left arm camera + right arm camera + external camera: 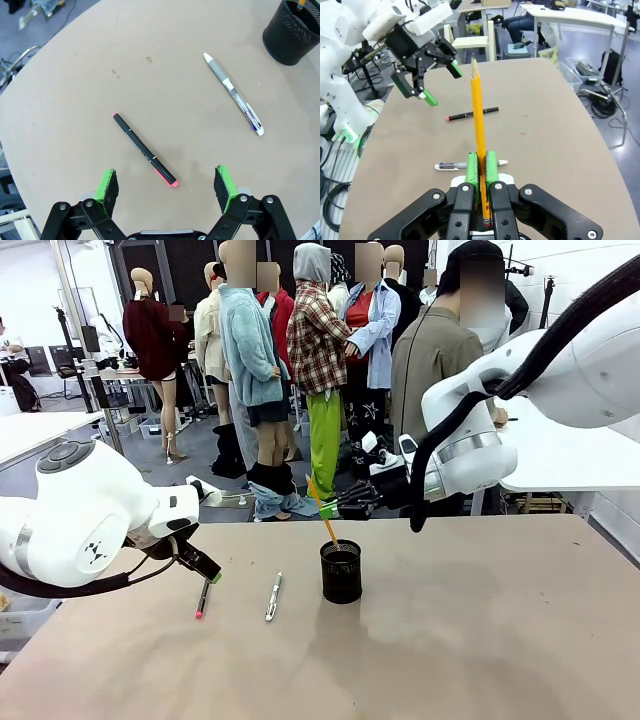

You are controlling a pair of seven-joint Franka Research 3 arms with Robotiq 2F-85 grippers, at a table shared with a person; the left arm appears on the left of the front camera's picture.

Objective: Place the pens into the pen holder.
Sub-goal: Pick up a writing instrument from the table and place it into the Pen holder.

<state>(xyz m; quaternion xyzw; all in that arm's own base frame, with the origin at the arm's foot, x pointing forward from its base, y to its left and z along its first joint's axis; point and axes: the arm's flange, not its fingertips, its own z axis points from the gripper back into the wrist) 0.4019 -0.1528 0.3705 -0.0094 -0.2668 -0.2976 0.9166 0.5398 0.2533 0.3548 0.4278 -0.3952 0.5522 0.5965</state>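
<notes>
Pencil [478, 125] past holder [341, 580] rim, right hand [481, 160] clamped

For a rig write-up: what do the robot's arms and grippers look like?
The left arm is a glossy white rounded shell with a grey round cap and a small black mark. The right arm, also white, carries a thick black cable. The left gripper and right gripper are black linkages with green pads.

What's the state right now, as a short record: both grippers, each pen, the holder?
left gripper: open, hovering over the dark pen
right gripper: shut on the orange pencil
orange pencil: tilted, lower end in the pen holder
dark pen: flat on the table
silver pen: flat on the table, between dark pen and pen holder
</notes>
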